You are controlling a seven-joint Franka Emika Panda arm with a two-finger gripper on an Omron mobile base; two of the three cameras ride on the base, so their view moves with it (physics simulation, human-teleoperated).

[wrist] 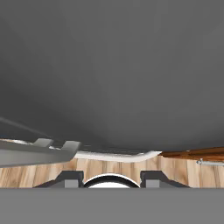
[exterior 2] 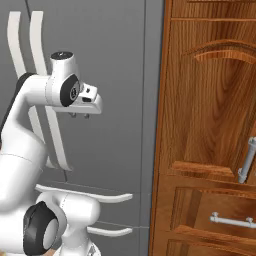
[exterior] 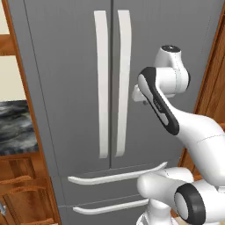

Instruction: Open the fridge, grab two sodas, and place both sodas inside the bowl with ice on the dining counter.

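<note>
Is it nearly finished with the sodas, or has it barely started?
Barely started. The fridge has both doors shut, handles untouched. The gripper hangs open and empty in front of the right door, beside the wooden cabinet. Opening the fridge, taking two sodas and carrying them to the bowl all remain.

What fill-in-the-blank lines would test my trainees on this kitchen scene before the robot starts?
1. Both upper doors of the fridge are ____.
2. Below the doors sit ____ drawers, each with a white handle.
3. The hand holds ____.
4. Right of the fridge stands a brown ____ cabinet.

Missing words: closed; two; nothing; wooden
</note>
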